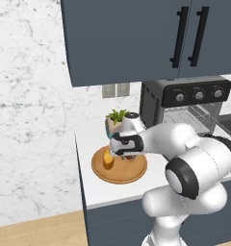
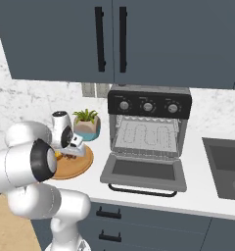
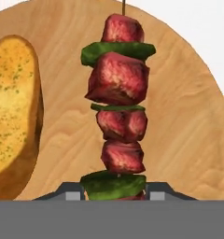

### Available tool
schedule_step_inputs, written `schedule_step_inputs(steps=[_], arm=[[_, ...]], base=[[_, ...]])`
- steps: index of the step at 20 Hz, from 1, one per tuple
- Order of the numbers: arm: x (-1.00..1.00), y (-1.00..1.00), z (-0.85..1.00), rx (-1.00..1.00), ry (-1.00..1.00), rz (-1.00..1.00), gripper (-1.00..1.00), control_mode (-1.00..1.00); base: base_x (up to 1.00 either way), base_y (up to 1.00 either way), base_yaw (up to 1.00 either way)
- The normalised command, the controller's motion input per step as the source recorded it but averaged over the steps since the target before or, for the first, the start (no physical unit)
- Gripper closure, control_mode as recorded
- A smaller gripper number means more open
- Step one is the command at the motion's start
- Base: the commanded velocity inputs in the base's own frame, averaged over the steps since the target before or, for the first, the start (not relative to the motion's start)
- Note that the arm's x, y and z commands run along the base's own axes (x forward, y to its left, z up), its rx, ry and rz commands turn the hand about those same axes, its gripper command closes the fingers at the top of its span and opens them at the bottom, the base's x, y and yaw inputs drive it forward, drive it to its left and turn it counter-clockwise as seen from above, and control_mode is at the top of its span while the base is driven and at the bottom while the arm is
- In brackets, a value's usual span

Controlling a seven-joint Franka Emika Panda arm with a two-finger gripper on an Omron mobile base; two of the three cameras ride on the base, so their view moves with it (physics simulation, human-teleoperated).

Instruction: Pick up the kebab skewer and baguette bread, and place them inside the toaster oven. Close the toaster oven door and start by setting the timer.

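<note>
The kebab skewer [image 3: 118, 107], red meat chunks and green pieces on a thin stick, lies on the round wooden plate [image 3: 179, 116]. My gripper [image 3: 113, 196] is low over the plate, its fingertips [image 3: 73, 195] pressed against both sides of the skewer's nearest green chunk. The baguette bread [image 3: 13, 112] lies beside the skewer on the same plate. From the base, my gripper [image 1: 124, 154] hangs over the plate [image 1: 118, 177] with the bread [image 1: 108, 157] just to its left. The toaster oven [image 2: 149, 105] stands to the right, its door [image 2: 145, 171] folded down open, the wire rack bare.
A small potted plant [image 2: 86, 123] stands behind the plate, close to my hand. Blue-grey wall cabinets [image 2: 114, 39] hang above. A dark sink [image 2: 227, 166] lies at the far right. The counter's left end [image 1: 79, 144] is close to the plate.
</note>
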Motion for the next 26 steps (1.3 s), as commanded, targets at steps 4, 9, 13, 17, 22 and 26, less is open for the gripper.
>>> schedule_step_inputs(steps=[4, 9, 13, 17, 22, 26], arm=[[-0.45, 0.0, 0.88, 0.0, 0.0, -0.08, 1.0, -1.0], [-0.58, 0.0, 0.83, 0.0, -0.01, -0.12, 1.0, -1.0], [-0.72, 0.0, 0.75, 0.0, -0.02, -0.19, 1.0, -1.0], [-0.77, 0.0, 0.67, 0.03, -0.05, -0.31, 1.0, -1.0], [-0.64, 0.0, 0.67, 0.07, -0.09, -0.41, 1.0, -1.0], [-0.64, 0.0, 0.64, 0.12, -0.13, -0.43, 1.0, -1.0]], base=[[0.0, 0.0, 0.0], [0.0, 0.0, 0.0], [0.0, 0.0, 0.0], [0.0, 0.0, 0.0], [0.0, 0.0, 0.0], [0.0, 0.0, 0.0]])
